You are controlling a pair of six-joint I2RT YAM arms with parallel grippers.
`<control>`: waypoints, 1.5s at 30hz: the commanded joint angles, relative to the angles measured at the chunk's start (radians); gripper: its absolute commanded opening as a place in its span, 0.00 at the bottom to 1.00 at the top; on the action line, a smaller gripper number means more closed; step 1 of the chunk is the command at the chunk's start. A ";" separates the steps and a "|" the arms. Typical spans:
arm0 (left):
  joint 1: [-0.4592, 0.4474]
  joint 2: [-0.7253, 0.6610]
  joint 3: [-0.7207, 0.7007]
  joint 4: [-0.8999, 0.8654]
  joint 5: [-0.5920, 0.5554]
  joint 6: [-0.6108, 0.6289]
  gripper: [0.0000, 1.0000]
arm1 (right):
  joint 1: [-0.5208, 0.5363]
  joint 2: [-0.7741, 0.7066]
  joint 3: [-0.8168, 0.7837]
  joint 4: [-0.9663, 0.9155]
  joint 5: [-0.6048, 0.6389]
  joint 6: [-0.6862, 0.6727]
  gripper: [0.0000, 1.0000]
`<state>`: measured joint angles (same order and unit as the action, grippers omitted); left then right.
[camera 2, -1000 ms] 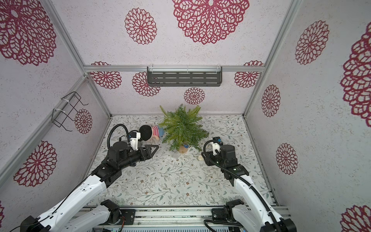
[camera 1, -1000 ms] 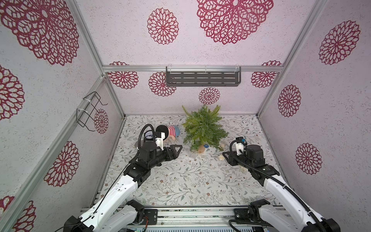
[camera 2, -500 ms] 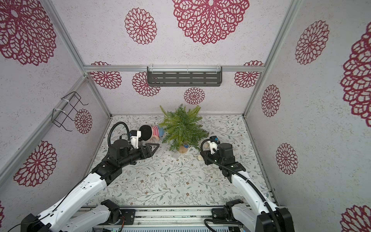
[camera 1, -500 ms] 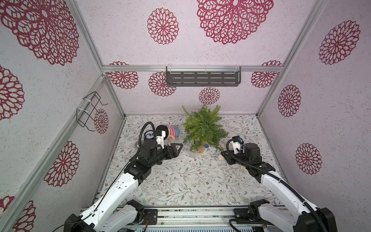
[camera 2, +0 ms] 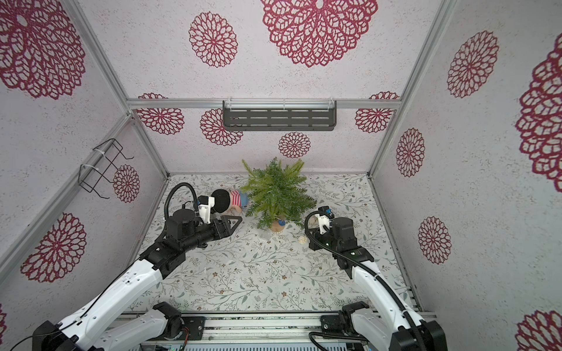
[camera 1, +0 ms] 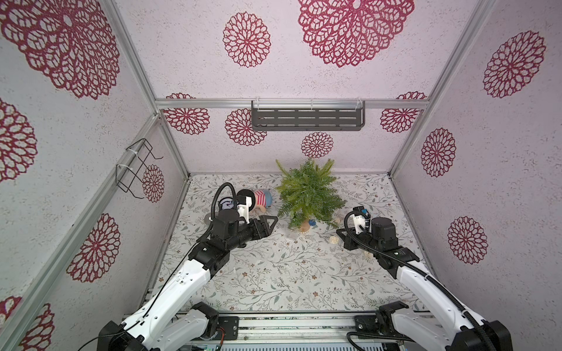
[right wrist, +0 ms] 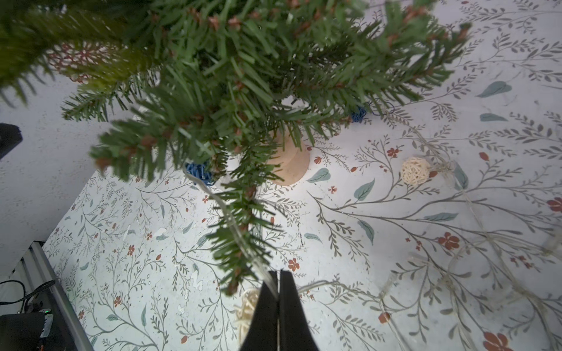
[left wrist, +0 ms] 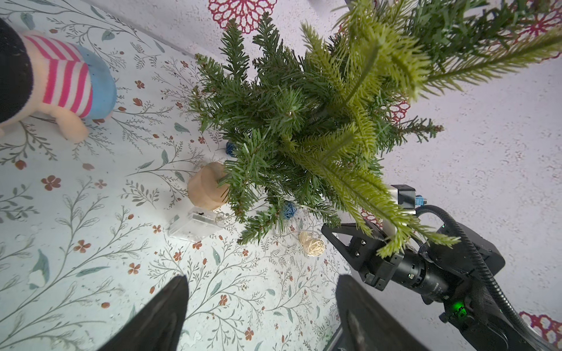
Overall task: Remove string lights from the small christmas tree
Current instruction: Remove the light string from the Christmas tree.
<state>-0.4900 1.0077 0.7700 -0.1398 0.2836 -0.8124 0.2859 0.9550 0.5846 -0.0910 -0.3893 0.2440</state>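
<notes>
**String lights** [right wrist: 235, 234]. The pale wire drops from a blue ball [right wrist: 199, 173] lodged under the lowest branches of the small Christmas tree [camera 1: 308, 194]. It lies along one drooping branch and ends between the closed jaws of the right pincer [right wrist: 278, 281] (it enters at the jaw tips, so it reads as pinched, not merely touched). More loops of wire and a cream woven ball [right wrist: 415, 170] lie loose on the worktop [camera 1: 273, 273] near the tan base [right wrist: 289, 164]. A second blue ball [right wrist: 359, 115] sits beyond the base. The clear plastic box [left wrist: 194, 226] rests on the worktop just beside the base, on the side facing the left arm.

**Key relation.** The held stretch runs lengthwise from the right pincer toward the trunk, threaded along the branch. A pull away from the trunk along that line would probably slide the wire off the branch tip. A pull across it would likely drag the branch (and perhaps tip the light tree).

**Left pincer** [left wrist: 263, 278]. Its jaws are wide apart and empty; it hovers over the worktop facing the box and base, short of both. The right arm is nearer the strand caught in the tree, and the left arm is nearer the box.
</notes>
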 commanded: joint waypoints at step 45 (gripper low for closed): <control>-0.301 0.141 -0.111 0.426 -0.106 -0.388 0.66 | 0.448 0.023 0.196 -0.036 -0.046 0.011 0.00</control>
<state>-0.7673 1.1271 0.6682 0.1944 0.1959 -1.1580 0.7193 0.9951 0.7540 -0.1333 -0.4404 0.2794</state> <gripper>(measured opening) 0.661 0.047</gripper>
